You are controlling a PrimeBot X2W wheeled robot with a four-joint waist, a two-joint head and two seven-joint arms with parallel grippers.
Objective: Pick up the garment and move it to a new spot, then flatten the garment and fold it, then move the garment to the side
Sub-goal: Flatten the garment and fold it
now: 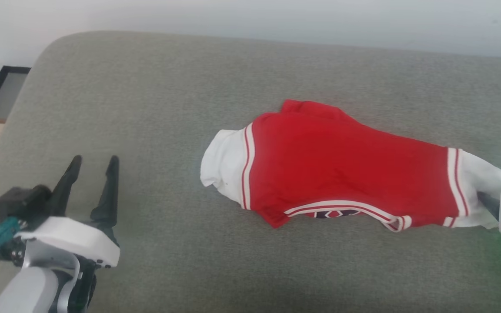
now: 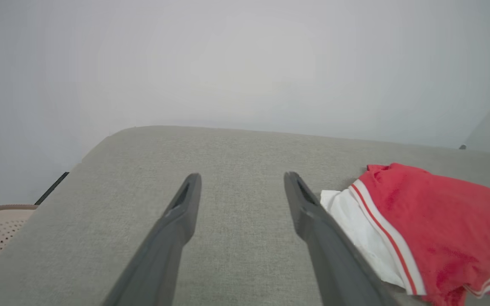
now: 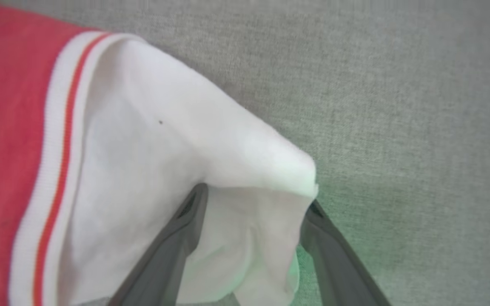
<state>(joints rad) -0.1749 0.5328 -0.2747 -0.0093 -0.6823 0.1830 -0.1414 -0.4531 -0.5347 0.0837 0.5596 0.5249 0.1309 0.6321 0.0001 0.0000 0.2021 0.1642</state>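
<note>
Head view: red jersey shirt (image 1: 342, 165) lies rumpled on the grey cushion (image 1: 146, 108), right of centre; left gripper (image 1: 95, 161) well apart from it, fingers spread, empty | Left wrist view: same gripper wide, nothing between | Right wrist view: right gripper (image 3: 255, 199) spread wide, white sleeve end (image 3: 164, 127) draped loose between its fingers

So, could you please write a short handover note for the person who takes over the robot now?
Garment: the red jersey shirt with white sleeve ends lies bunched on the grey fabric cushion, lettering mostly hidden.
Left gripper: open, holding nothing, above the cushion on the shirt's left.
Right gripper: open, fingers on either side of one white sleeve end, not pinching it.
Done: shirt appears set down.
Left: flatten, fold, move aside.
</note>
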